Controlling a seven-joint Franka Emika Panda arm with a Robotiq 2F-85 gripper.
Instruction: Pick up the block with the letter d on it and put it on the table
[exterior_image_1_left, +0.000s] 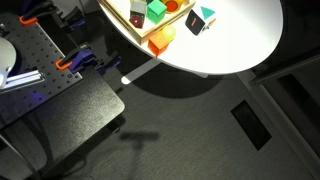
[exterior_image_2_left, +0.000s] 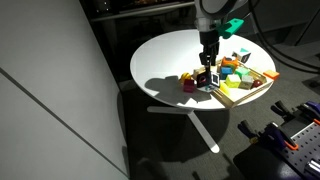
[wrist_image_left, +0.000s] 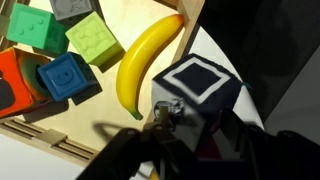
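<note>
The d block (wrist_image_left: 200, 80) looks set on the table (exterior_image_2_left: 160, 60), at nine o'clock of the tray (exterior_image_2_left: 247, 95); we cannot tell whether the gripper (exterior_image_2_left: 207, 64) straddling it is clamped or loose

One banana (wrist_image_left: 150, 62), one wooden tray (wrist_image_left: 45, 132), one round white table (exterior_image_1_left: 240, 40): that is my count. Six blocks show in my wrist view: one green block (wrist_image_left: 30, 25), one grey block (wrist_image_left: 72, 8), one lime block (wrist_image_left: 95, 38), one blue block (wrist_image_left: 68, 78), one orange block (wrist_image_left: 12, 88) and one black-and-white block (wrist_image_left: 198, 85).
</note>
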